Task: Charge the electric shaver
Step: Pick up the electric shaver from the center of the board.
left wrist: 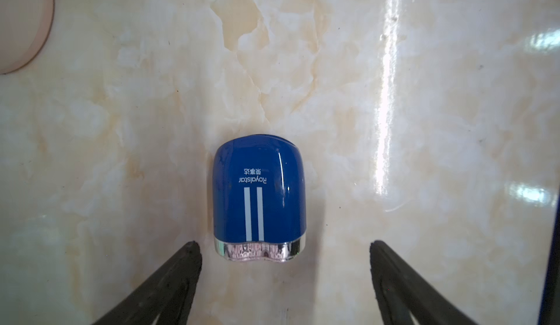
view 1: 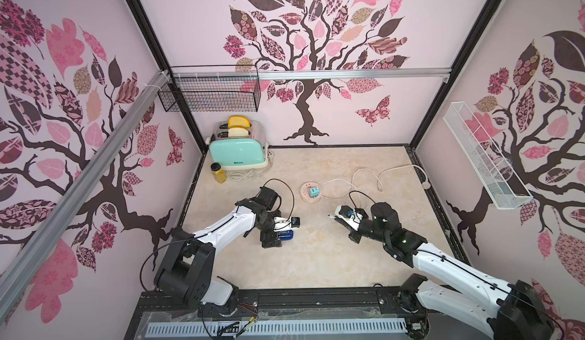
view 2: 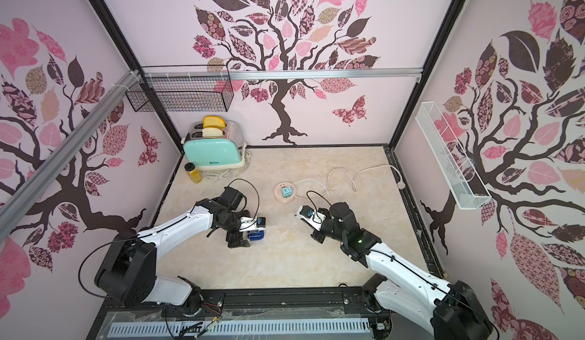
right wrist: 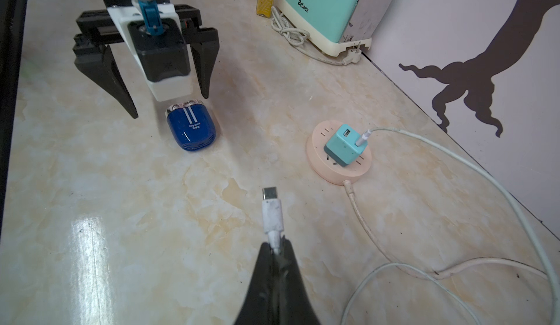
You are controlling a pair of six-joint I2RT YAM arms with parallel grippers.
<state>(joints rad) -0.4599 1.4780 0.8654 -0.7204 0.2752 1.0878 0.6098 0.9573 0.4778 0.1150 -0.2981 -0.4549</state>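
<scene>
Marble table (left wrist: 424,126): electric shaver (left wrist: 259,199) lies under wide-spread left end effector (left wrist: 284,244) (right end effector (right wrist: 276,246) pinches cable plug (right wrist: 271,211)).

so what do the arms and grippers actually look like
White shells, black joints, thin looping black cables on the left arm and right arm. Black pointed fingers on the left gripper and right gripper. A green light on the right arm.
</scene>
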